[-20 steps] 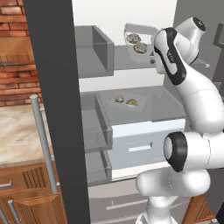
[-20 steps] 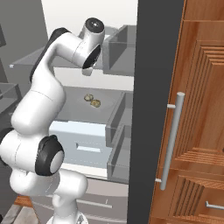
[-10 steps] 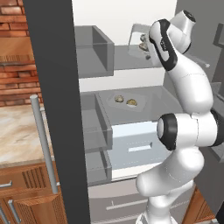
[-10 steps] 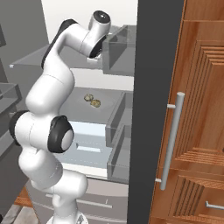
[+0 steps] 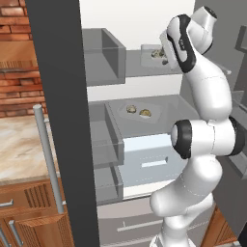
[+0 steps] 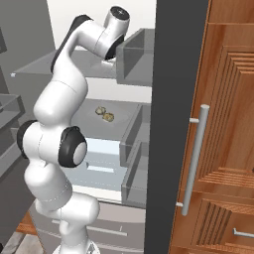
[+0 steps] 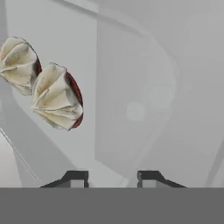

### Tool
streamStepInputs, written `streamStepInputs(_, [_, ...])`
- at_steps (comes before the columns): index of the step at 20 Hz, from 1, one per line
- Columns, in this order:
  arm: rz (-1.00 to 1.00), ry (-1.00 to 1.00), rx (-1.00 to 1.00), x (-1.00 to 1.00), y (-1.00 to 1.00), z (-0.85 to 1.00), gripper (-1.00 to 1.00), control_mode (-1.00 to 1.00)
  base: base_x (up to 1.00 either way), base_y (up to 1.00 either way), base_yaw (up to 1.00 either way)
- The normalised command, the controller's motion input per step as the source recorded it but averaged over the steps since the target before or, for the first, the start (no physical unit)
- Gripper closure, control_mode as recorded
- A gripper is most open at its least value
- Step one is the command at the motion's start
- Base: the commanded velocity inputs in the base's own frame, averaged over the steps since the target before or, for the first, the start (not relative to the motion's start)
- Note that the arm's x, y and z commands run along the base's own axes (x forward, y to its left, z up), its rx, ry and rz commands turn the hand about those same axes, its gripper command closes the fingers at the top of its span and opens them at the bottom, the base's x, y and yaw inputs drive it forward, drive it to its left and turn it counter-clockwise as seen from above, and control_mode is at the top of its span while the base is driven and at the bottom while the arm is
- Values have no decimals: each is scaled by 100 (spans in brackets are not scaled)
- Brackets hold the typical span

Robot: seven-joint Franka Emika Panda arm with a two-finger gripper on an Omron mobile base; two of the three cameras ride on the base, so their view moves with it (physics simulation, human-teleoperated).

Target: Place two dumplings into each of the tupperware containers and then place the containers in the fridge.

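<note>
Two dumplings (image 7: 57, 97) crowd the left; right stays free.

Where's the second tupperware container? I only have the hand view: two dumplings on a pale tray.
Observer: On the lower fridge shelf. The lower container holds two dumplings.
Operator: Which shelf is mine on?
Observer: The upper container sits on the shelf above, right in front of the gripper.
Operator: Door state?
Observer: The fridge door stands wide open, at the left of the left base view.
</note>
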Motion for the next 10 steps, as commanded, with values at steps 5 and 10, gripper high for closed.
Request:
streamStepInputs(5, [0, -29, 0, -2, 0, 0, -100, -100, 0, 0, 0])
streamStepInputs(10, [-4, -31, -3, -53, 1, 0, -100, -100, 0, 0, 0])
